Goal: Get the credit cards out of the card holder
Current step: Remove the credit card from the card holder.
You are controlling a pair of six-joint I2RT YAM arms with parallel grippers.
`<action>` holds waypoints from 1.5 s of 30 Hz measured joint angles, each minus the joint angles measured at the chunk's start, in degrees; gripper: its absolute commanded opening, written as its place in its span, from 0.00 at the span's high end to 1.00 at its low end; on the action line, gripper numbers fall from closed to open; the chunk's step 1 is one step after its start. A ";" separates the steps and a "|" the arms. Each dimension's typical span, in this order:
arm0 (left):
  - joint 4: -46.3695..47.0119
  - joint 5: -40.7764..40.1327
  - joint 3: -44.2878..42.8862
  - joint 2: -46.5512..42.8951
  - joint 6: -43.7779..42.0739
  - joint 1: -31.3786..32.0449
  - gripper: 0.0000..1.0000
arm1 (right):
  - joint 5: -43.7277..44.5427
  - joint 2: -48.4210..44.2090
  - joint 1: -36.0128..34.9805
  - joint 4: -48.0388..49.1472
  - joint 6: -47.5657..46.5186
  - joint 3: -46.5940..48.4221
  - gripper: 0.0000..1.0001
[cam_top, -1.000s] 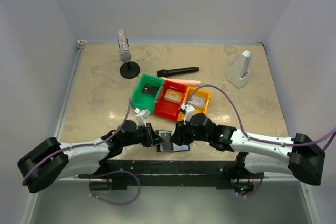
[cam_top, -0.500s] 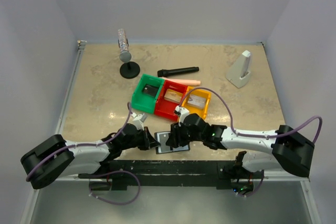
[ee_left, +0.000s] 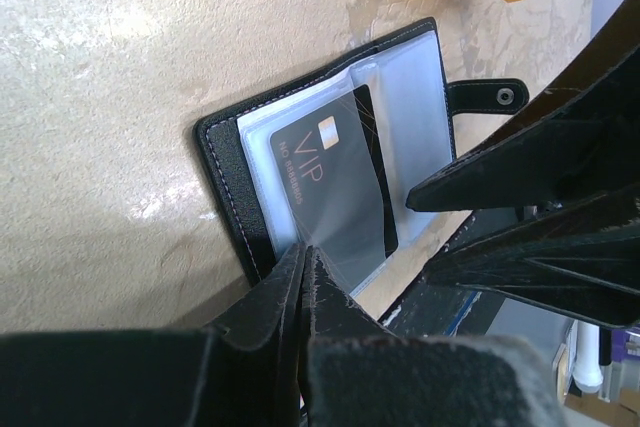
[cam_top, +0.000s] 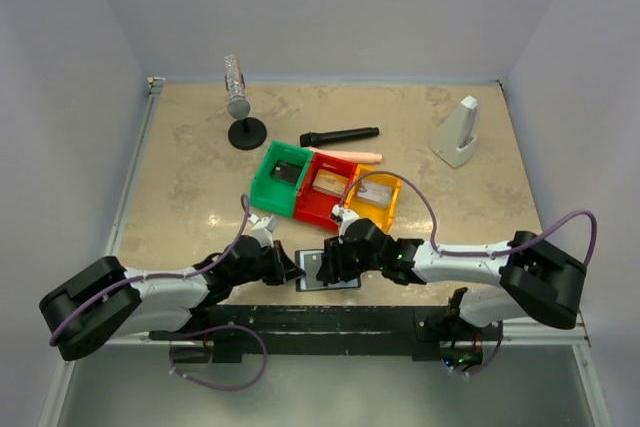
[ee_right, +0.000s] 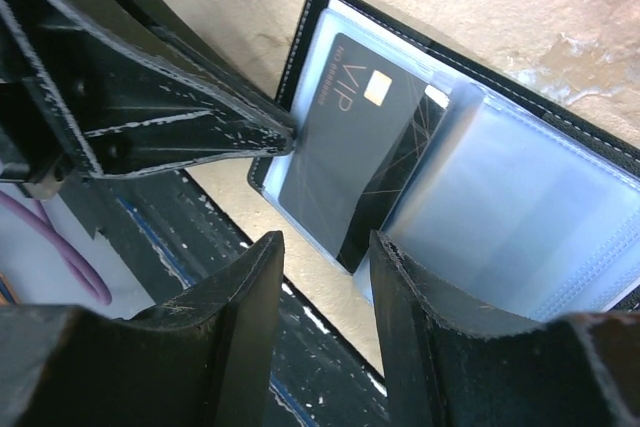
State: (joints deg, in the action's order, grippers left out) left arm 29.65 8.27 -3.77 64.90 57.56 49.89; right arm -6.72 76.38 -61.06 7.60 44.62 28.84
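My left fingers [ee_left: 303, 252] are clenched tight, their tips meeting at the near corner of a black card [ee_left: 330, 182] and the clear sleeve over it. Whether they grip the card itself or only the plastic, I cannot tell. So I judge the step in hand to be working the first card loose from its pocket; no card is out yet.

The card holder [ee_left: 225, 187] lies open and flat at the near edge of the counter [cam_top: 190, 177], between my two arms and just nearer than the row of green, red and yellow bins [cam_top: 325, 185]. Its clear pockets face up and its snap tab [ee_left: 485, 97] sticks out on the right side.

My right fingers [ee_right: 325, 247] are spread apart and hold nothing, hovering over the card's free end by the holder's near edge.

Next, I think, one side must pin the holder down while the other slides the card straight out along its pocket. A pull at an angle could drag the whole wallet or bunch the sleeve.

The card reads "VIP" in pale letters beside a gold chip. A smaller line under it is too fine to read.
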 measured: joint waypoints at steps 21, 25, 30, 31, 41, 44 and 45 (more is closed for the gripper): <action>-0.39 -0.66 0.00 -0.42 -0.04 0.00 0.98 | 0.83 3.52 0.00 0.48 3.19 0.48 0.55; -0.39 -0.66 0.00 -0.42 -0.04 0.00 0.98 | 1.18 3.50 0.00 0.44 4.94 0.48 0.55; -0.39 -0.70 0.00 -0.42 -0.04 0.00 0.98 | 1.11 3.52 0.02 1.33 6.86 0.17 0.55; -0.39 -0.72 0.00 -0.42 -0.04 0.00 0.98 | 1.05 3.52 0.07 1.99 7.30 -0.20 0.55; -0.35 -1.14 0.04 -0.42 -0.07 0.00 0.98 | -0.09 3.54 0.55 7.26 10.56 -2.84 0.55; -0.35 -1.16 0.04 -0.42 -0.07 0.00 0.98 | -0.28 3.48 0.76 8.94 11.37 -3.85 0.55; -0.35 -1.16 0.04 -0.42 -0.07 0.00 0.98 | -0.28 3.48 0.81 9.38 11.54 -4.09 0.55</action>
State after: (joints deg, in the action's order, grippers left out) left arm 29.30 7.11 -3.73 64.49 57.49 49.89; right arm -7.01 79.85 -60.25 16.97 56.16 24.75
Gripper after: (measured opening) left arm 0.029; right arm 0.451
